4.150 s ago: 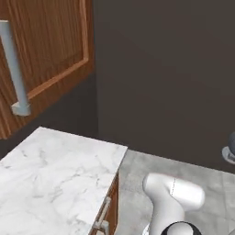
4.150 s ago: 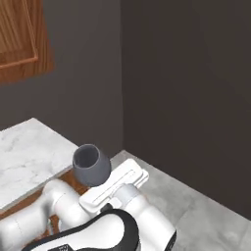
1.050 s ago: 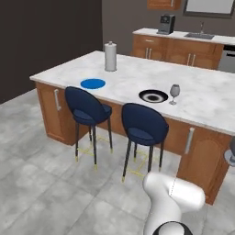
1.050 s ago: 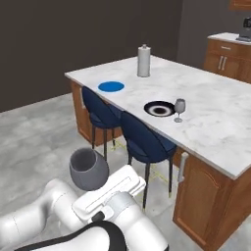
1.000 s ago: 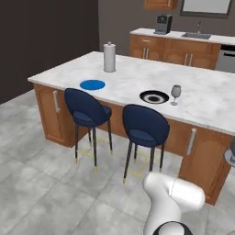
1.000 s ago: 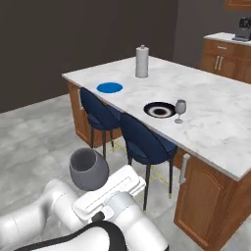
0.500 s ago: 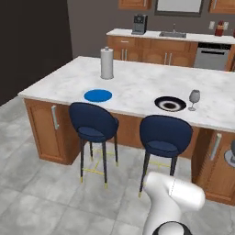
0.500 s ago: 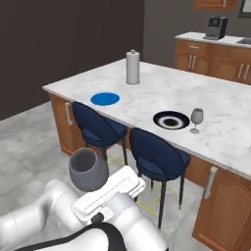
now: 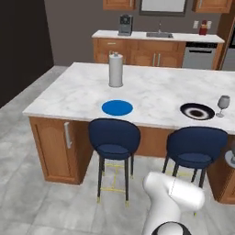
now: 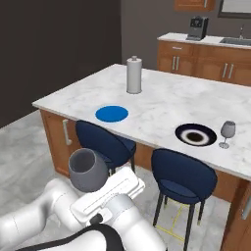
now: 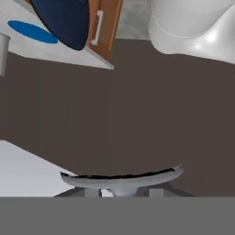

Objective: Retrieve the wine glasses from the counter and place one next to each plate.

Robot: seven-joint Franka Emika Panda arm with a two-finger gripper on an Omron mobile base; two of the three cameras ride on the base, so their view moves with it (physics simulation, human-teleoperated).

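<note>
Grey wine glass [image 10: 88, 170] in hand [image 11: 123, 193]

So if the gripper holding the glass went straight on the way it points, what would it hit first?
Probably the dark wall, apparently some way off. In the hand view the gripper, gripping the wine glass, aims at it; the counter lies off to one side.

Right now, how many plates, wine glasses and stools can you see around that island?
Plates: 2, bright blue plate and dark navy plate
Wine glasses: 2, slimmer glass by the navy plate, darker glass held by the gripper
Stools: 2, left stool, right stool
Total: 6
</note>
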